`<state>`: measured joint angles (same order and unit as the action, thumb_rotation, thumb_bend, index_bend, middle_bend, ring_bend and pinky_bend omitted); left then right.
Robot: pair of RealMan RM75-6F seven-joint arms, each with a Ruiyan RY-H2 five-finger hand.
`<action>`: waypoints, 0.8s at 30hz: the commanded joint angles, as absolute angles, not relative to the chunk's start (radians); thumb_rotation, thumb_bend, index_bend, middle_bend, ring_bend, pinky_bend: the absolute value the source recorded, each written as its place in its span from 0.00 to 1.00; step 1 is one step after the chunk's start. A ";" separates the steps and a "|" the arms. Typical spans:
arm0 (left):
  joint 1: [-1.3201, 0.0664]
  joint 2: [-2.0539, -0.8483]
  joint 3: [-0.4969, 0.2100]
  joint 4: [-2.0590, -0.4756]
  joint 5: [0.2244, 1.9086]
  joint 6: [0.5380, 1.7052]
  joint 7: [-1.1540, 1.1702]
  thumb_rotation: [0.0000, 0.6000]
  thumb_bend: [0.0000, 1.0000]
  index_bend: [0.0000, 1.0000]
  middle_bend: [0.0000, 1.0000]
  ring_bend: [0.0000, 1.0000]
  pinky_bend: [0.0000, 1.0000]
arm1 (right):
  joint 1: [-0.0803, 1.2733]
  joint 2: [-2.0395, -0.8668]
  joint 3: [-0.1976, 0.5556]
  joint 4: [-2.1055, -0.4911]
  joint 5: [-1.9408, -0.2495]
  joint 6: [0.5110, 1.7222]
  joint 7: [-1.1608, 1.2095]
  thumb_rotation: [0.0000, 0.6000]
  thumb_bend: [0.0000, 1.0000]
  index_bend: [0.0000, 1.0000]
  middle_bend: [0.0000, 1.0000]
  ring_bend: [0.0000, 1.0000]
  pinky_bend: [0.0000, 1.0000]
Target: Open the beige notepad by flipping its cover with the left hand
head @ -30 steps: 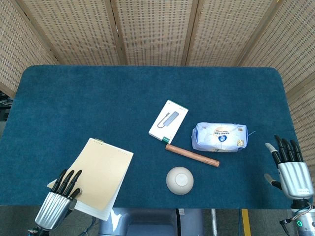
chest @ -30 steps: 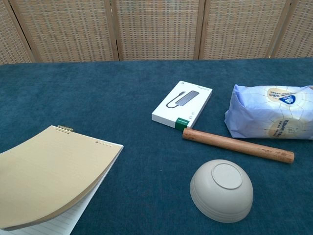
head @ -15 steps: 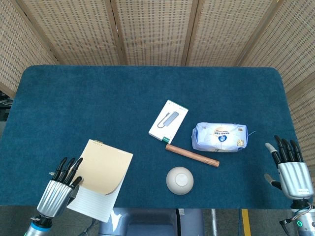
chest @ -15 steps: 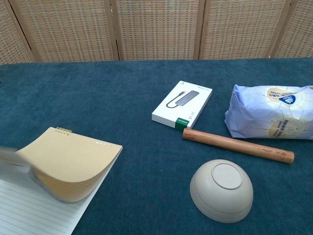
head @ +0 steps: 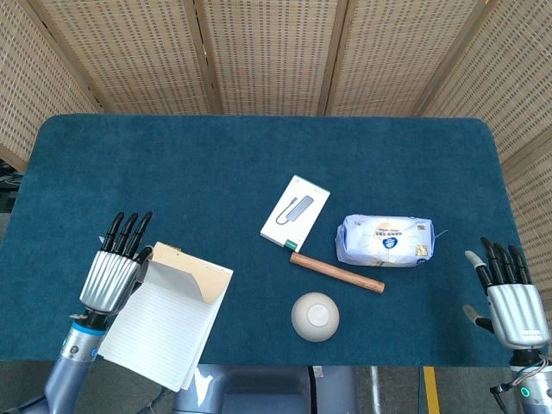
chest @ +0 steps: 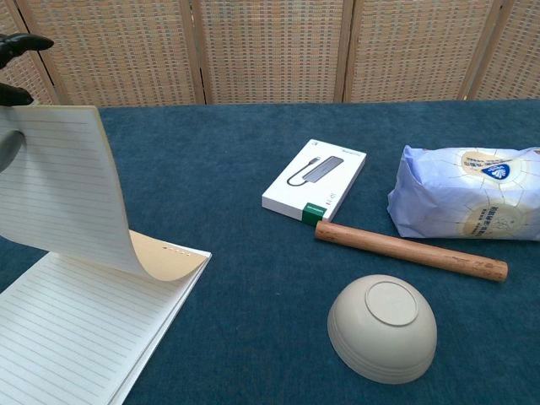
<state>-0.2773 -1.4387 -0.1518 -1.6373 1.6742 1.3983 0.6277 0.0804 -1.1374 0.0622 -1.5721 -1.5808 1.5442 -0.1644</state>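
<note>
Now the beige notepad (head: 168, 319) at the near left edge of the worktop (head: 172, 172) is seen open, its cover and some lined sheets having been raised and curled back by the left hand (head: 112, 272), which has moved away from the near edge since a second ago. Its long axis runs from near left toward its bound edge, far right. The cover is held up against the left hand's fingers (chest: 17, 46); the right hand (head: 511, 302) rests with fingers spread, empty, and the print on the white box (head: 296, 212) and blue pack (head: 385, 241) is too small to be read.
</note>
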 commanded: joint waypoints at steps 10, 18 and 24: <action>-0.388 -1.520 -0.244 -1.542 1.520 1.302 0.697 1.00 0.57 0.79 0.00 0.00 0.00 | 0.081 -1.137 0.061 -1.573 -1.579 1.540 -0.162 1.00 0.08 0.14 0.00 0.00 0.00; -0.481 -1.562 -0.328 -1.488 1.436 1.271 0.750 1.00 0.57 0.79 0.00 0.00 0.00 | 0.082 -1.136 0.062 -1.574 -1.577 1.539 -0.156 1.00 0.08 0.14 0.00 0.00 0.00; -0.545 -1.592 -0.384 -1.458 1.365 1.247 0.793 1.00 0.56 0.79 0.00 0.00 0.00 | 0.084 -1.136 0.063 -1.574 -1.575 1.535 -0.151 1.00 0.08 0.14 0.00 0.00 0.00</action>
